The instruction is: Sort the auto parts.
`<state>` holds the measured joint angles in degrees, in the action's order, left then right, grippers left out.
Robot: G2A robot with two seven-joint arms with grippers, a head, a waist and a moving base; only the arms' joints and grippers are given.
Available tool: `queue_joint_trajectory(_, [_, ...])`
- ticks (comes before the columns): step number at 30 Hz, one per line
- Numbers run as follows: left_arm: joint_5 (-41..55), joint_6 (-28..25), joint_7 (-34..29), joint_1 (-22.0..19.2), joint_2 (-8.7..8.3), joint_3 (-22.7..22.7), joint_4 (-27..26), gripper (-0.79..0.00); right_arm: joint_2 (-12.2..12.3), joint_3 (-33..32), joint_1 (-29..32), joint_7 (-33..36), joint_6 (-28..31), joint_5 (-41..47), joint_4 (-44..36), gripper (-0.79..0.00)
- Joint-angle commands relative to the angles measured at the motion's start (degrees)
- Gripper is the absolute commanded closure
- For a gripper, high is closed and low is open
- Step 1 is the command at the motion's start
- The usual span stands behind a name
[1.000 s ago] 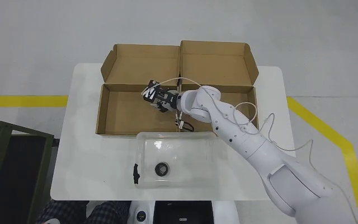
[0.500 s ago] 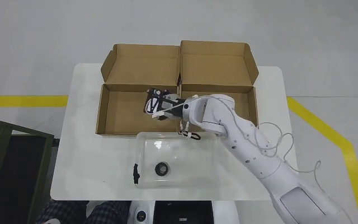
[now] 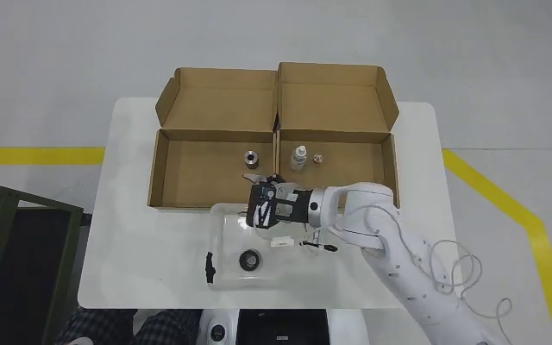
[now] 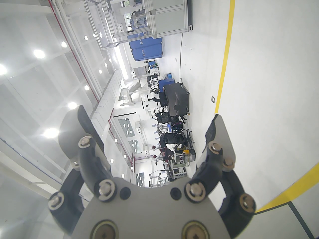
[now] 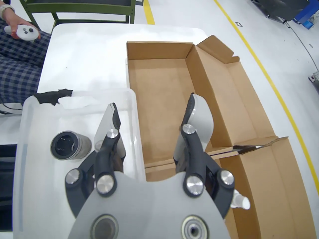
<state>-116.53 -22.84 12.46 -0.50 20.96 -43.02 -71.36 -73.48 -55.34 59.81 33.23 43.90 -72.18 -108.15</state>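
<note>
Part: short steel cylinder with a black bore (image 3: 250,259), alone on the floor of the clear plastic bin (image 3: 216,226). From above I read it as standing on end, bore up.
Direction: it lies from my right tool (image 3: 256,207) toward the robot's side of the bin, barely offset sideways.
Right tool: jaws wide, empty, poised over the bin's far rim where it meets the left brown cardboard box (image 3: 190,177).
Left tool (image 4: 149,125): jaws wide, empty, pointed out into the room.
Nearer arm: right, clearly.
Judgement: pull back and descend, jaws straddling the cylinder wall.
</note>
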Motion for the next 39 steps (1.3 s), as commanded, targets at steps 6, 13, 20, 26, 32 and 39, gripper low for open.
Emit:
queue_joint_trajectory(6, [0.0,0.0,0.0,0.0,0.0,0.0,0.0,-0.785,1.29,-1.37,7.26,0.78,0.04,-0.93,-3.79,-0.493])
queue_joint_trajectory(13, [0.0,0.0,0.0,0.0,0.0,0.0,0.0,-0.785,1.93,0.17,11.16,0.46,0.08,-3.43,-5.94,-0.502])
queue_joint_trajectory(20, [0.0,0.0,0.0,0.0,0.0,0.0,0.0,-0.785,2.38,2.07,13.04,-0.01,0.5,-6.57,-5.58,-0.52])
queue_joint_trajectory(26, [0.0,0.0,0.0,0.0,0.0,0.0,0.0,-0.785,2.73,2.69,14.36,-0.46,-0.15,-7.47,-5.3,-0.529])
queue_joint_trajectory(32, [0.0,0.0,0.0,0.0,0.0,0.0,0.0,-0.785,2.96,3.75,14.8,-0.79,0.16,-7.93,-4.44,-0.536])
queue_joint_trajectory(39, [0.0,0.0,0.0,0.0,0.0,0.0,0.0,-0.785,2.87,5.64,13.45,-1.01,0.68,-7.87,-2.15,-0.557])
